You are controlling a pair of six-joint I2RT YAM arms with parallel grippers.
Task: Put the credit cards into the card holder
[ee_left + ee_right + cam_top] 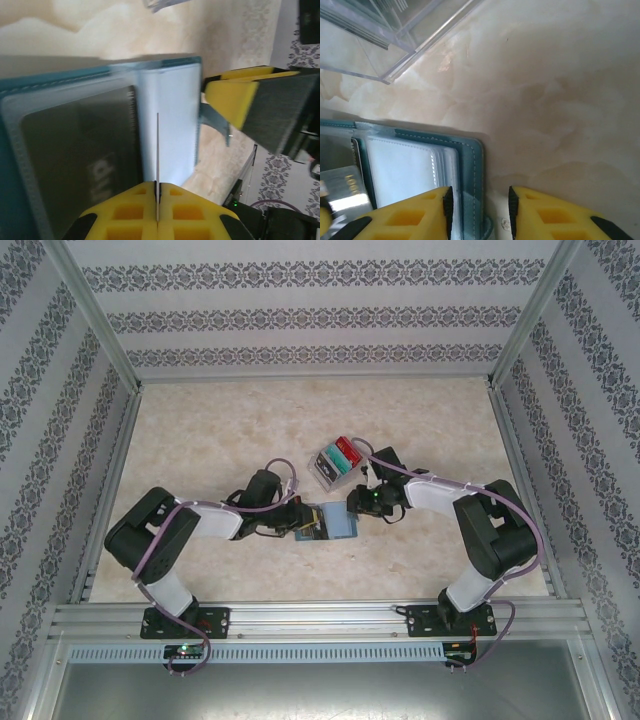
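The teal-blue card holder [341,524] lies open on the table between both grippers. My left gripper [157,187] is shut on a thin card [157,150] seen edge-on, upright above the holder's clear pockets [170,125]; its colour cannot be told. A dark card [80,160] sits in the left pocket. My right gripper [481,197] is open, its fingers either side of the holder's stitched right edge [472,165]. In the top view the left gripper [303,518] and right gripper [356,502] flank the holder. A red card [349,450] and a green card [338,459] stand in the clear box.
The small clear plastic box [337,462] stands just behind the holder, its corner [395,35] close above the right gripper. The right gripper's yellow finger [230,97] is at the holder's right edge. Metal frame posts and patterned walls ring the marble table [200,440].
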